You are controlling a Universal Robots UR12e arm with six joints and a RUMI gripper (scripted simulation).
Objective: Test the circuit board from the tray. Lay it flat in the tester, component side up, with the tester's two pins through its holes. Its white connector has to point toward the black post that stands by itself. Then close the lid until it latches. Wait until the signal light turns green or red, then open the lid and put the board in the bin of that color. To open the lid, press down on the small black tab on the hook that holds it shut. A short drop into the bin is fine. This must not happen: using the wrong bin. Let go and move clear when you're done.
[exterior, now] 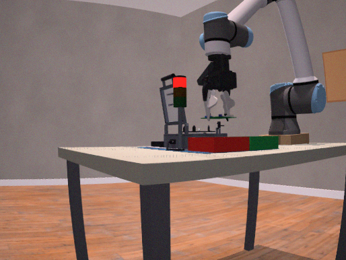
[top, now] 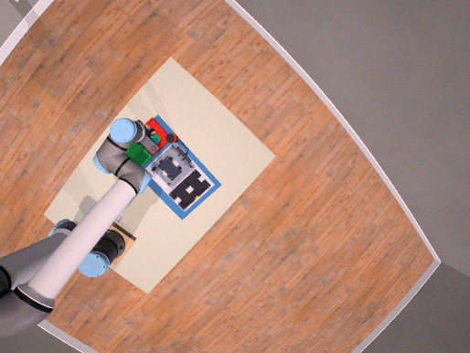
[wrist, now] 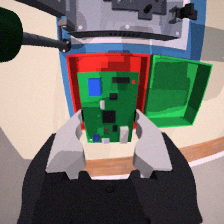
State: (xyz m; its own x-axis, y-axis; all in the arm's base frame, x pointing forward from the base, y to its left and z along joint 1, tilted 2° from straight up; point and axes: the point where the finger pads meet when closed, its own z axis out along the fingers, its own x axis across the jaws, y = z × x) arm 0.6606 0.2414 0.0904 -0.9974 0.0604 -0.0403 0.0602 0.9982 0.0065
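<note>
My gripper [exterior: 217, 116] [wrist: 108, 110] is shut on the green circuit board [exterior: 219, 117] [wrist: 92, 107] by its long edges. The board is level, component side up, high above the red bin [top: 152, 123] [exterior: 202, 144] [wrist: 107, 62]. In the wrist view its outline lies mostly within the bin's. Its white connector [wrist: 124, 134] is at the end nearest the gripper body. The signal light [exterior: 179, 82] glows red. The tester [top: 171, 166] [wrist: 100, 25] has its lid [exterior: 169, 104] standing open, with no board in it. The green bin [top: 138, 155] [exterior: 264, 143] [wrist: 170, 92] adjoins the red one.
The light's dark column [wrist: 7, 35] stands close to the red bin, on the left in the wrist view. The open lid rises beside it in the exterior view. The black tray [top: 186, 187] lies on the tester's far side from the bins.
</note>
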